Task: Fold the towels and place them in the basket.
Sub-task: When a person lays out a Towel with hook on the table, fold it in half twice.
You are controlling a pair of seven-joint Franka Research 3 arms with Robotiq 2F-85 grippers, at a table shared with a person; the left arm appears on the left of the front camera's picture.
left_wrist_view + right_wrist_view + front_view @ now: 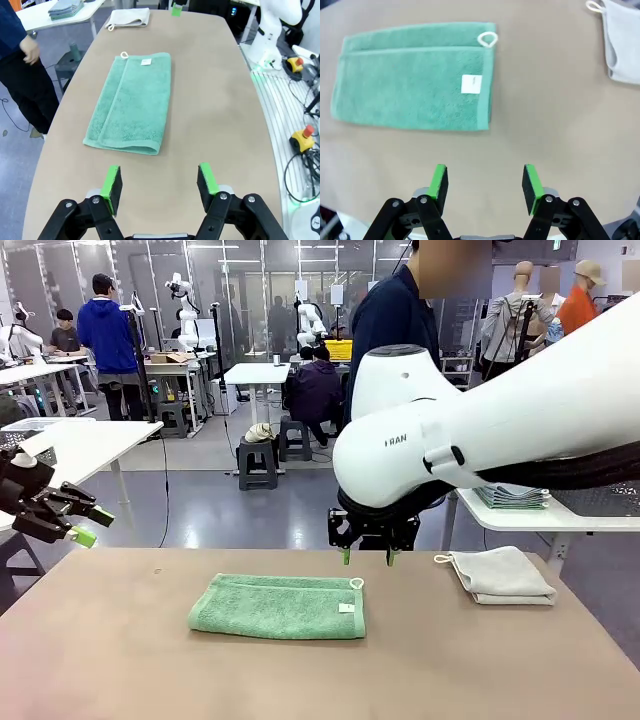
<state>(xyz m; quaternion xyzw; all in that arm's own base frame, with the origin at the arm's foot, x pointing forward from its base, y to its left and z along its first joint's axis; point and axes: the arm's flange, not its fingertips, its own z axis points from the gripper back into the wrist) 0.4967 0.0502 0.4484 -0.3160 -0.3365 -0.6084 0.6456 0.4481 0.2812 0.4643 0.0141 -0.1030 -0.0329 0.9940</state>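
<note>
Green towel lies mid-table, long axis left-right, loop corner at far right. Right gripper hovers just past that corner, released, empty, the nearer arm. Left gripper off the left edge, released. Cream towel near far-right edge.

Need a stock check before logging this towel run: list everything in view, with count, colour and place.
Green towel: one, green with a white label, folded, middle of the table.
Cream-white towel: one, cream-white, folded, far right part of the table.
Table: one, tan, in front of the robot.
Folded cloths: one stack, grey-blue, on a white side table at the right.
Person: one, dark blue top, standing at the far side.
Left jaws: one pair, black with green pads, open, held off the table's left end.
Right jaws: one pair, black with green pads, open, above the table near the green towel's label end.
</note>
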